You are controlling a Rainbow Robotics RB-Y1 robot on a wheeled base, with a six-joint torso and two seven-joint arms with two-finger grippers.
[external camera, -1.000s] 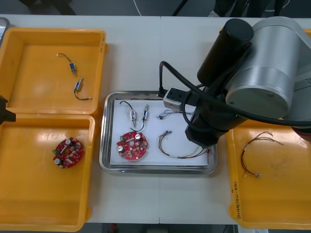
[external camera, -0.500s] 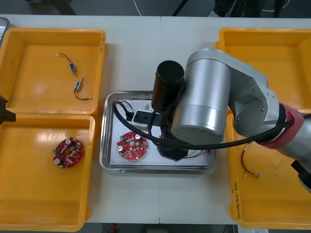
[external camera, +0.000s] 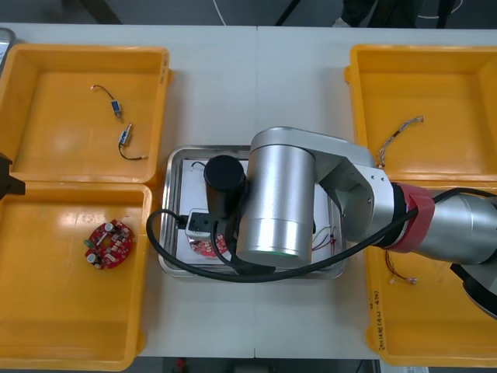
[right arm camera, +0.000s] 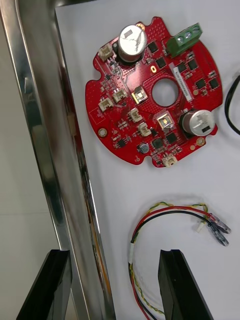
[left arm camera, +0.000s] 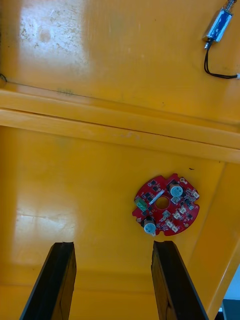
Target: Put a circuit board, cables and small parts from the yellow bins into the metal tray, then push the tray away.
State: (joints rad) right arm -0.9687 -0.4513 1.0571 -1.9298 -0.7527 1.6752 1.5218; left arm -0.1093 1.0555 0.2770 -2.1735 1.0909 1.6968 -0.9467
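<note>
Near-left yellow bin [left arm camera: 75, 200]: the left gripper [left arm camera: 114, 280] hangs above it, fingers apart. Metal tray [right arm camera: 50, 125]: the right gripper [right arm camera: 112, 287], fingers apart, straddles the near rim. The circuit board [right arm camera: 152, 92] lies at the tray's near-left corner. The red and yellow cable [right arm camera: 165, 215] lies beside it along the near edge.

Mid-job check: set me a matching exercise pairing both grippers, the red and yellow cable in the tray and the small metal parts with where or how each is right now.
Things
1. right gripper
2. left gripper
3. red and yellow cable
4. small metal parts

Places or states
A. in the left far yellow bin
B. open, astride the metal tray's rim
C. on the tray's white inside, beside the circuit board
D. open, above the left near yellow bin

Pairs: 1-B, 2-D, 3-C, 4-A
</note>
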